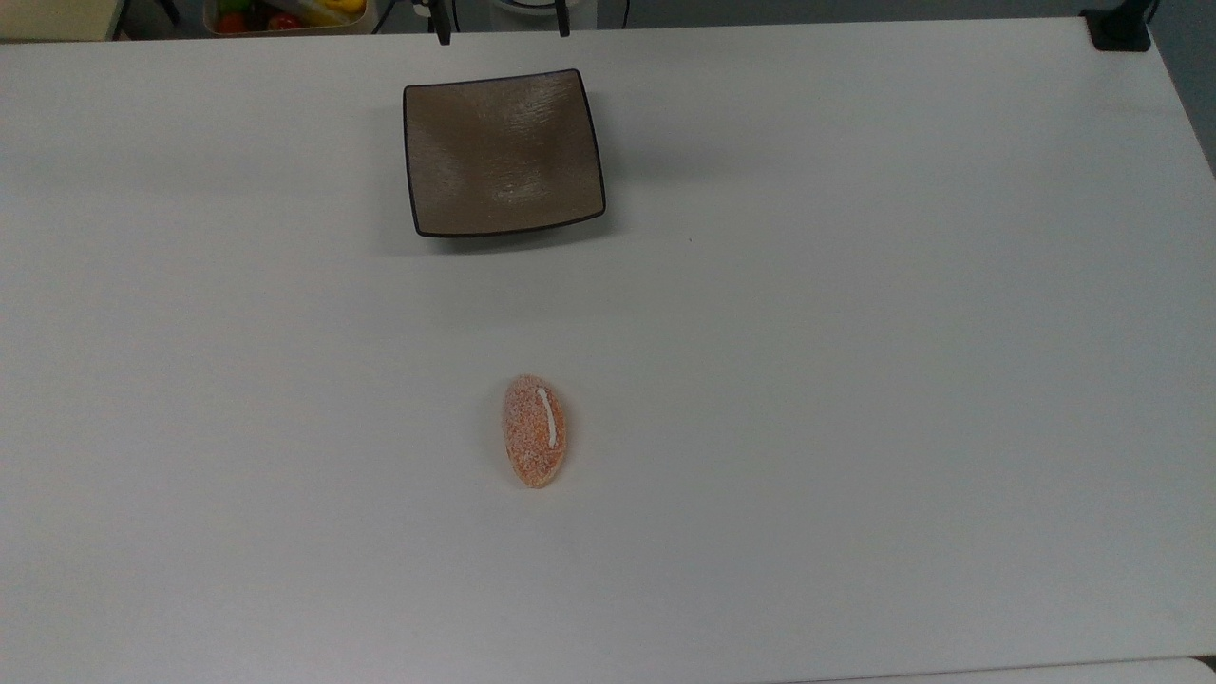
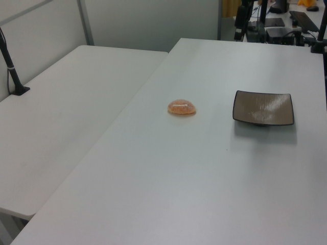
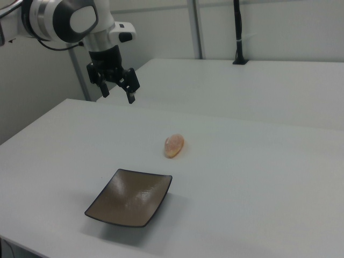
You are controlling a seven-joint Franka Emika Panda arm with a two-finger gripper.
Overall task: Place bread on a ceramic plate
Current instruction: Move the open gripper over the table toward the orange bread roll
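The bread (image 1: 534, 431) lies flat on the white worktop (image 1: 855, 380), its white slit line facing up, touched by nothing. It sits well apart from the plate (image 1: 503, 152), with bare worktop between the two: below the plate in the top view, to the plate's left in the left view (image 2: 182, 107), and beyond the plate in the right view (image 3: 174, 145). The plate (image 3: 130, 198) is square and brown-grey with a dark rim, and it rests flat with nothing on it (image 2: 263, 107).

The gripper (image 3: 117, 92) hangs in the air in the right view, up and to the left of the bread and well clear of it. Its two fingers point downward and are spread apart, released, with nothing between them and nothing touching them. It is above the near left part of the worktop as the right view shows it.
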